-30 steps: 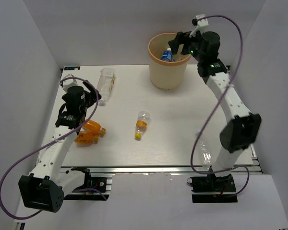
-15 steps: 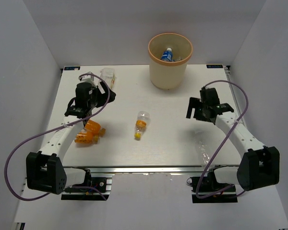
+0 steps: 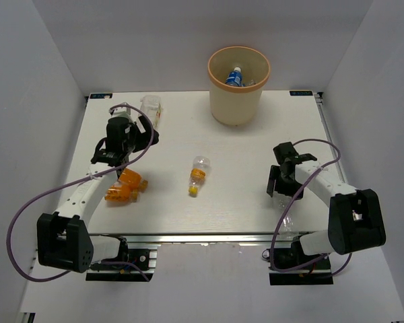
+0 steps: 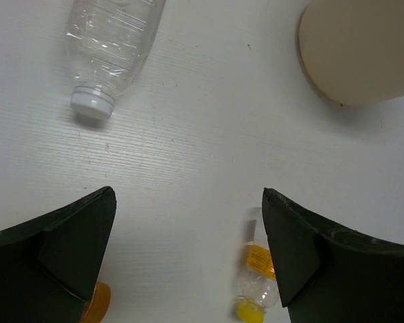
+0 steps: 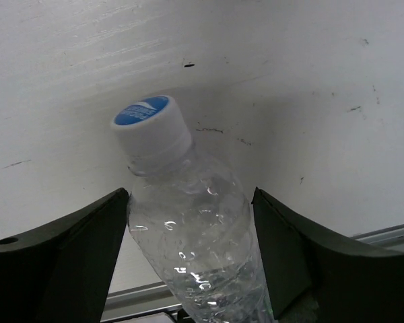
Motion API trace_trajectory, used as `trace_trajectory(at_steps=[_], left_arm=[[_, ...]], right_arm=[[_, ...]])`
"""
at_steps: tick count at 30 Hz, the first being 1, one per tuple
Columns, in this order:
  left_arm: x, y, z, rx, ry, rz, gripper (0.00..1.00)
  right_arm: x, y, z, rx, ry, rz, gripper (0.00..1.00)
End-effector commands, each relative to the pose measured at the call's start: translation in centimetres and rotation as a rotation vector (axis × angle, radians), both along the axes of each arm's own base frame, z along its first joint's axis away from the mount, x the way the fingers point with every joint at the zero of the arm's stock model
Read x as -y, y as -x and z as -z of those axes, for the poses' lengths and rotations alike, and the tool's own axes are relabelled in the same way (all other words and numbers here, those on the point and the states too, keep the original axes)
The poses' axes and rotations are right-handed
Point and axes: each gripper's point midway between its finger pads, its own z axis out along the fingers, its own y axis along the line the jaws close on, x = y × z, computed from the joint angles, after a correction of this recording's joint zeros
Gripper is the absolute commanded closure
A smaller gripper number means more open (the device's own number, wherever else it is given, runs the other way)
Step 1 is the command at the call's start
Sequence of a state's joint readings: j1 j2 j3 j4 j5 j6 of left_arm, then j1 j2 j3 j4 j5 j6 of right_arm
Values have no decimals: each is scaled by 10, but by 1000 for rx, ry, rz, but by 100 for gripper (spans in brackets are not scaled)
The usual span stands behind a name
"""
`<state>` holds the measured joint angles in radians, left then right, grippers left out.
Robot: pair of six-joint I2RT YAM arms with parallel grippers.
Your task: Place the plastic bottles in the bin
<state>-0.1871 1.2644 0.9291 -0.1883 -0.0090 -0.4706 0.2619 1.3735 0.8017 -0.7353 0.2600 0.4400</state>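
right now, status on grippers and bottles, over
left gripper open, empty. right gripper astride clear bottle, grip unconfirmed. blue-label bottle already in bin. nothing blocking route to bin.

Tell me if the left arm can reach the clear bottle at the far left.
Probably yes: the left gripper is open and points toward the clear bottle, which lies close ahead with only bare table between them.
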Motion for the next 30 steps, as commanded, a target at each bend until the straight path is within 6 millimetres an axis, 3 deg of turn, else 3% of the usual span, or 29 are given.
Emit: trace_trajectory(at_steps=[1,4,5,7,8,11,12,14,15,16,18,19,21,22,25,26,27,29,30], left_arm=[[-9,5,-10,29,-27,-31,2],[-9,6,-9,25,-26,-32,2],[-8,7,-10,29,-20,-29,2],[-6,8,-12,41,-11,-19,2],[-6,9,-12,44,-10,-17,2],[-10,10,-12,47,-15,-40,2],[-11,10,-12,48,-14,-46,2],[-8,9,-12,55,2,-39,2],[-5,7,-14,69,13,-31,2],[-4,6,-14,67,22,-30,2],[-3,4,-13,57,25,-31,2],[-3,2,-13,50,25,-35,2],[-7,1,-12,39,11,-59,2],[-9,1,-13,38,15,-73,2],[-10,0,-12,35,30,-91,2],[-9,-1,-14,36,35,-93,2],[-11,0,-11,23,36,-107,2],[-14,1,-12,11,48,-141,2],[-21,3,-11,-1,45,-182,2]], right_arm=[[-2,-2,4,-11,-9,-4,22],[-11,-10,4,-12,-48,-60,47],[-14,-16,0,-7,-59,-83,62],[-17,-22,-4,-2,-64,-110,69],[-20,-26,-8,9,-77,-127,78],[-42,-54,-36,112,-166,-221,95],[-52,-75,-58,208,-200,-273,96],[-78,-93,-89,309,-313,-351,100],[-87,-103,-108,376,-347,-385,100],[-98,-127,-146,506,-381,-421,100],[-117,-144,-198,661,-456,-485,100],[-130,-161,-245,825,-508,-518,100],[-153,-163,-304,1031,-567,-653,100],[-166,-164,-357,1237,-596,-768,100],[-173,-179,-417,1447,-603,-796,100],[-172,-179,-466,1593,-563,-843,100],[-178,-200,-465,1608,-550,-845,100],[-175,-229,-501,1780,-474,-811,100],[-172,-241,-508,1828,-455,-767,100]])
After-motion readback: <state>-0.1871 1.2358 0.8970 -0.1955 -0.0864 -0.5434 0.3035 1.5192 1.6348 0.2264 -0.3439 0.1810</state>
